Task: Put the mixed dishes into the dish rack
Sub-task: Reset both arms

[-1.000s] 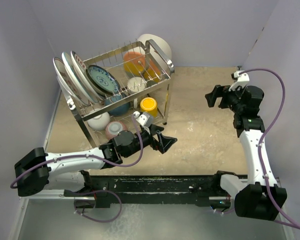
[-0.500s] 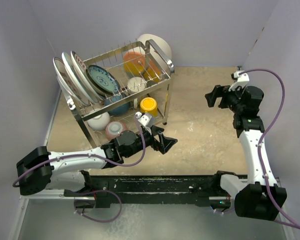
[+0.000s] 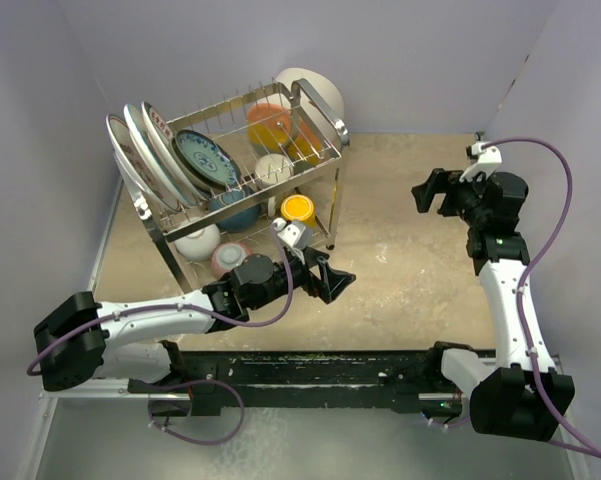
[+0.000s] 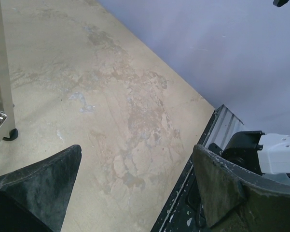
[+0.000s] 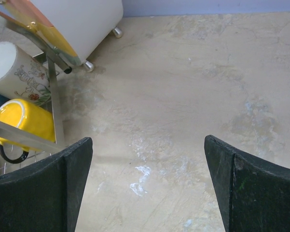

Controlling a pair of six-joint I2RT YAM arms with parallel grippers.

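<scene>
No lettering to read anywhere here. The white mug (image 5: 13, 66) in the dish rack (image 5: 54, 112) shows a printed floral motif, any writing too small to tell.

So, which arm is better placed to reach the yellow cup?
Probably right: the right gripper, open, faces the yellow cup; the left gripper, though nearer, points away from the dish rack.

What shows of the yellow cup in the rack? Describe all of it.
The yellow cup is glossy and bright yellow, ceramic by its look, with rounded walls and no print visible. It sits in the lower tier of the dish rack, at its right end, partly hidden behind chrome bars. Whether it stands upright, or touches neighbouring dishes, cannot be told.
</scene>
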